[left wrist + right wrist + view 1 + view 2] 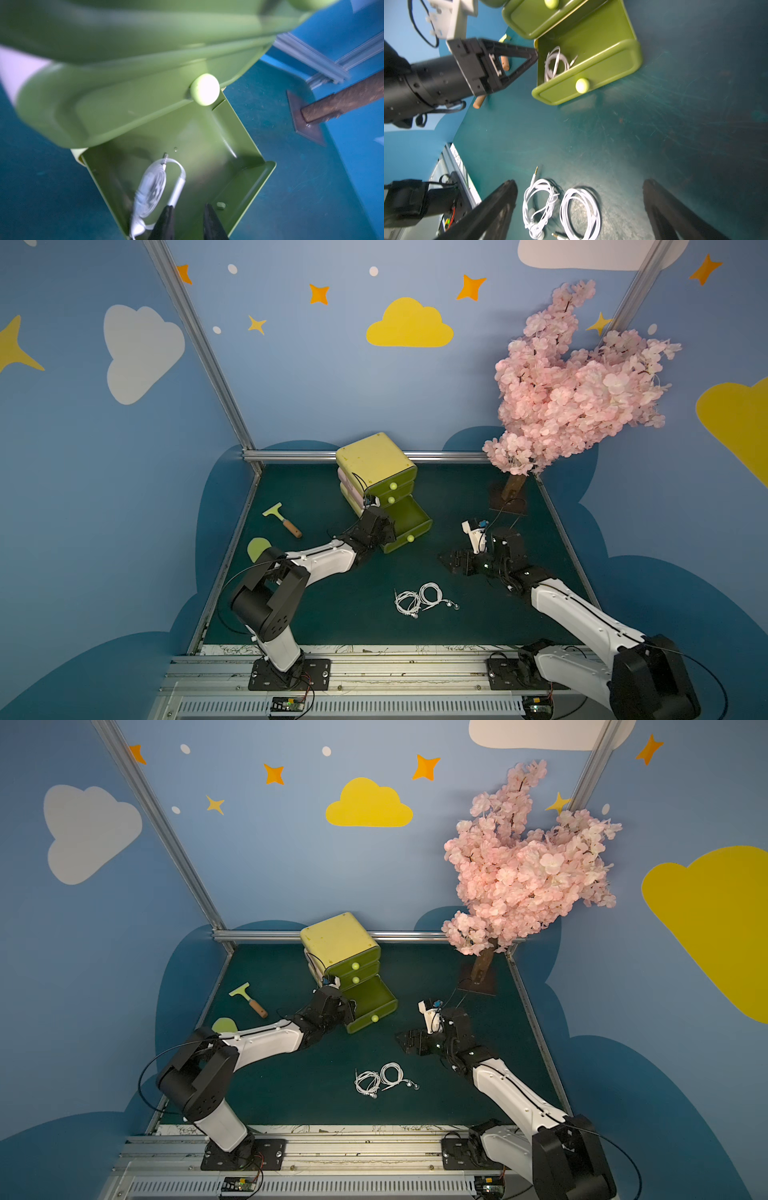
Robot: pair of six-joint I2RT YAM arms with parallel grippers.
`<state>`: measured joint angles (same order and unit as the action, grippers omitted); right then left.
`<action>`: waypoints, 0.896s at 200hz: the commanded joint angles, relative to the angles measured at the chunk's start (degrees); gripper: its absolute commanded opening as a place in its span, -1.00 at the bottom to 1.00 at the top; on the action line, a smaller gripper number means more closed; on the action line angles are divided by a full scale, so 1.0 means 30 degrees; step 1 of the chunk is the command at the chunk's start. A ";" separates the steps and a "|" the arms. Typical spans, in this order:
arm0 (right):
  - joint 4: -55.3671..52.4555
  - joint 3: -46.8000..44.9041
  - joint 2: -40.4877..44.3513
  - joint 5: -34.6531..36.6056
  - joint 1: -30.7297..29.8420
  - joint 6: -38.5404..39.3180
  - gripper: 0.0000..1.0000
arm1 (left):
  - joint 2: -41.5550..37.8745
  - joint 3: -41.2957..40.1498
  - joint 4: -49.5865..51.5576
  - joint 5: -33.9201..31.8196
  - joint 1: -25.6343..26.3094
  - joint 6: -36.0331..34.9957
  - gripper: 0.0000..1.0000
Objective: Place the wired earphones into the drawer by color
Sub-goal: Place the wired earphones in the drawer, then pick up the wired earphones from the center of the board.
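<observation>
Hanging over the pulled-out bottom drawer (409, 516) of the small green plastic drawer cabinet (374, 460), the left gripper (188, 220) shows its jaws parted with nothing between them. One coiled white wired earphone bundle (152, 187) lies inside that drawer, just beside one finger, its plug pointing toward the cabinet. Two more coiled white earphone bundles (548, 199) lie side by side on the dark green table mat (332, 614), nearer the robot than the drawer. The right gripper (579, 185) hovers above them, spread wide and empty. In the right wrist view both coils sit within the gap between its fingers, the row of two running across that gap. It looks the nearer tool in both top views, so the next pick seems its own: centre on one coil rather than straddle both.
</observation>
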<state>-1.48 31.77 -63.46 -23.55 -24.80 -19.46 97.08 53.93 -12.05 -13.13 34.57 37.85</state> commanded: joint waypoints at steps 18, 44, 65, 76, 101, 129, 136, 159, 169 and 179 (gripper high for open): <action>-0.1751 -0.0025 0.0222 0.0619 -0.1110 0.0468 0.97 | -0.1291 0.0350 0.1307 -0.0121 0.0021 0.0456 -0.13; -0.2736 0.0146 -0.0001 0.1331 -0.2009 0.0440 0.97 | -0.2970 -0.0348 0.2138 -0.0175 0.0014 0.0825 0.09; -0.3340 0.0221 -0.0408 0.1736 -0.2690 0.0249 0.93 | -0.4594 -0.1194 0.2985 -0.0289 0.0032 0.1211 0.36; -0.3611 0.0229 -0.0649 0.1855 -0.3014 0.0088 0.89 | -0.5477 -0.1674 0.3588 -0.0359 0.0028 0.1349 0.49; -0.4361 0.0354 -0.1016 0.2409 -0.3827 -0.0185 0.77 | -0.7722 -0.2758 0.4944 -0.0390 0.0021 0.1495 0.72; -0.5297 0.0525 -0.1029 0.3604 -0.4713 -0.0170 0.72 | -1.0094 -0.3910 0.6486 -0.0225 0.0039 0.1320 0.93; -0.5618 0.0626 -0.1046 0.4013 -0.4901 -0.0247 0.70 | -1.0601 -0.4160 0.6903 -0.0166 0.0020 0.1335 0.96; -0.6572 0.1041 -0.1348 0.5134 -0.5453 -0.0497 0.66 | -1.2143 -0.5179 0.7958 -0.0137 0.0021 0.1627 1.00; -0.7021 0.1277 -0.1615 0.5674 -0.5693 -0.0601 0.65 | -1.2810 -0.5761 0.8058 -0.0159 0.0021 0.1823 1.00; -0.7349 0.1539 -0.2007 0.5990 -0.5933 -0.0580 0.62 | -1.3437 -0.6332 0.8059 -0.0128 0.0024 0.1964 1.00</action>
<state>-18.76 33.36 -67.46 -10.48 -41.12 -20.53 60.27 37.98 8.21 -13.65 34.57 42.59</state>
